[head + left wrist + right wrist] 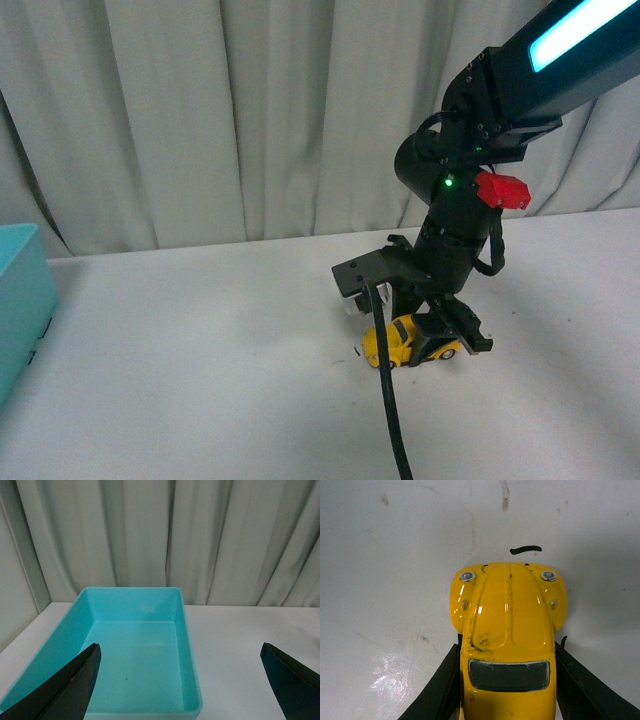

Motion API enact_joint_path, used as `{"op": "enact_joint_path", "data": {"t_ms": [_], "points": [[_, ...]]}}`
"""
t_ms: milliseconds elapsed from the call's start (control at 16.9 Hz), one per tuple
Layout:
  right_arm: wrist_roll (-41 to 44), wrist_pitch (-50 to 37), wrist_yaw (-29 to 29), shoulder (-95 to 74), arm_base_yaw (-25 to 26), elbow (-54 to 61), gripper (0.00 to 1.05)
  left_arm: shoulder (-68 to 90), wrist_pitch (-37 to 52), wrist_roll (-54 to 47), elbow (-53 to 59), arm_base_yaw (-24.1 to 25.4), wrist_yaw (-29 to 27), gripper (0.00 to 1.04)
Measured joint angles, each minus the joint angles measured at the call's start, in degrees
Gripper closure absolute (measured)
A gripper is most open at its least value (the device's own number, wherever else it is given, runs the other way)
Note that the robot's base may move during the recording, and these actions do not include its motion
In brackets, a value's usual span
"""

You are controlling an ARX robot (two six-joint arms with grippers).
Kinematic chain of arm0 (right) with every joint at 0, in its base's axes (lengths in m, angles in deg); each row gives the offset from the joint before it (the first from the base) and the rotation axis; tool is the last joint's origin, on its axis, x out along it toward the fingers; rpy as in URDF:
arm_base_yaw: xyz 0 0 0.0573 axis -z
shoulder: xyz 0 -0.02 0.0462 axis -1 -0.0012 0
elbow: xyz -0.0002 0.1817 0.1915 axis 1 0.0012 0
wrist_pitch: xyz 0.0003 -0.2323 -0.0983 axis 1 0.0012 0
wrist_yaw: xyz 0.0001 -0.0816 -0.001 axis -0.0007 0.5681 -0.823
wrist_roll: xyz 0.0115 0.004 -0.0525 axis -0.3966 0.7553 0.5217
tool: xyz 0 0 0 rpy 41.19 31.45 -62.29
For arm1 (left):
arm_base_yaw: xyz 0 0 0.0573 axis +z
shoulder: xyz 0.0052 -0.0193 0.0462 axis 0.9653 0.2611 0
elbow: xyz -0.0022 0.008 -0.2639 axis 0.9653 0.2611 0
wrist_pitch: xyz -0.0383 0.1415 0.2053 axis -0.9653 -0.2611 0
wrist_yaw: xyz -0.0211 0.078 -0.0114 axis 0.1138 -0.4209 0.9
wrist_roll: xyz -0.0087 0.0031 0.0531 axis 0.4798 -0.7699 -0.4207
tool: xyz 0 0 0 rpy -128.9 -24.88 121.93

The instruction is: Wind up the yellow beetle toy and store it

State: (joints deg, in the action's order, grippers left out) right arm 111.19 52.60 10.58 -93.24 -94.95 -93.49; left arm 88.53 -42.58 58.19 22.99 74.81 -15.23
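At the far left of the front view I see only a corner of the teal bin (18, 300) on the white worktop (200, 350). The left wrist view shows most of its open inside, against the curtain (150, 530). The left tool (180, 646) is held short of it, dark fingers spread wide.

Further right, my right arm slants down steeply from the upper right corner, with a green light on its wrist and a black cable (392, 420) running toward me. The right tool (428, 345) is down at the worktop, pinching the beetle (398, 342) by its flanks. The right wrist view adds the beetle (509, 610) from above: scuffed yellow hood, two silver headlights, dark windscreen. A short black mark (525, 549) lies just ahead of its nose.
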Motion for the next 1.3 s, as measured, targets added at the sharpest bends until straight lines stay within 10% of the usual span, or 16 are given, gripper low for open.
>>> {"op": "enact_joint_path", "data": {"t_ms": [1303], "points": [[-5.7,-6.3,-1.7,2.8,3.0,6.9,0.61,0.0,0.0,0.0,0.0,0.0,0.0,0.07]]}}
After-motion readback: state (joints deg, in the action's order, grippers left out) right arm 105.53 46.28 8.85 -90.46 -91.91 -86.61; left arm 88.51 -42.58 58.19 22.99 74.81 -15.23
